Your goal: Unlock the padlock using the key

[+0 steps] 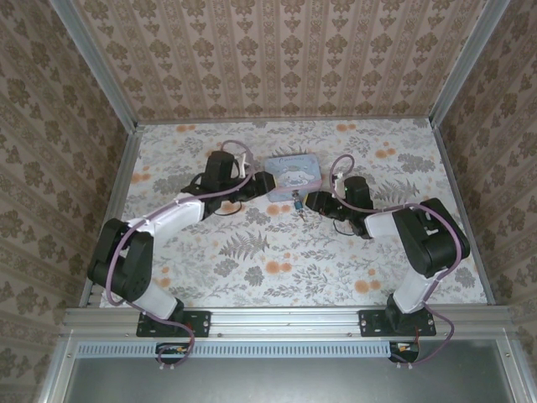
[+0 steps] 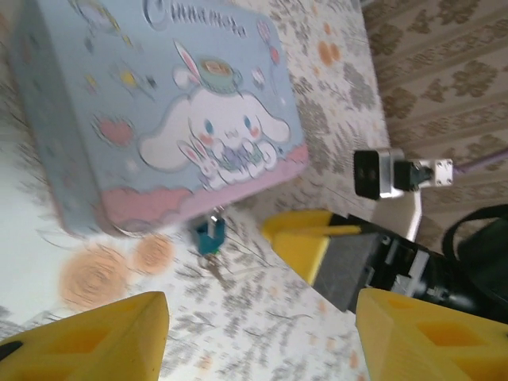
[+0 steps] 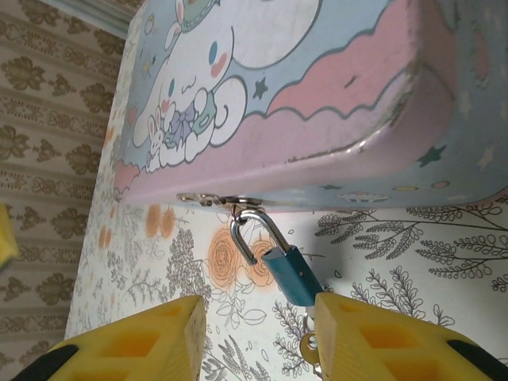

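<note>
Nearest us the right gripper (image 3: 258, 309) is spread w/ nothing pinched, the padlock (image 3: 292, 274) just beside one finger and a key (image 3: 308, 347) under its body. That cam shows the shackle hooked thru the hasp of the tin (image 3: 317, 119) beyond. The L wrist cam blurs that, but there we see the left gripper (image 2: 262, 302) spread too, padlock ahead btwn its fingers, apart from both

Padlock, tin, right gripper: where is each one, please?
padlock (image 3: 290, 274), right wrist view, on its teal body.
tin (image 3: 349, 83), right wrist view, on the pink part of its lid.
right gripper (image 3: 258, 313), right wrist view, midway between its yellow fingertips.
</note>
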Tool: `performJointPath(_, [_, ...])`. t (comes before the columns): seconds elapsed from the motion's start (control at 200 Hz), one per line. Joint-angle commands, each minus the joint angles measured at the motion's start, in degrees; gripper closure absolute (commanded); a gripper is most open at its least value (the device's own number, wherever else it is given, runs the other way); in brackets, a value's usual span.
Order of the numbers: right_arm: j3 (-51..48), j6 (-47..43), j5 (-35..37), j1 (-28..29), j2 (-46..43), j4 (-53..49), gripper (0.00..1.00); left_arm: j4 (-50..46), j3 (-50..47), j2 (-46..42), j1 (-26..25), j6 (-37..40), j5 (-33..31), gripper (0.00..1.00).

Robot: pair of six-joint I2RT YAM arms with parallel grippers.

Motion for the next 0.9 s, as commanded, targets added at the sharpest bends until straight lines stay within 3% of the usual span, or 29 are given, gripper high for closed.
performJointPath(0.0, [0.5, -4.4, -2.1, -0.2, 2.3, 0.9, 0.58, -11.6, 4.9, -0.2, 1.5, 9.4, -6.1, 0.35])
performJointPath(0.25, [3.3, -8.0, -2.4, 0.0, 6.0, -0.7, 0.58, -17.5, 12.0, 4.1, 3.3, 14.2, -9.0, 0.34])
performJointPath(0.635, [6.7, -9.4, -4.3, 1.3, 10.1, -1.2, 0.58, -18.3, 15.9, 7.9, 5.0, 14.3, -8.3, 0.33])
performJointPath(0.895, [6.8, -9.6, -4.3, 2.1, 10.9, -1.5, 0.63, -18.0, 16.9, 9.1, 5.1, 14.0, -7.9, 0.33])
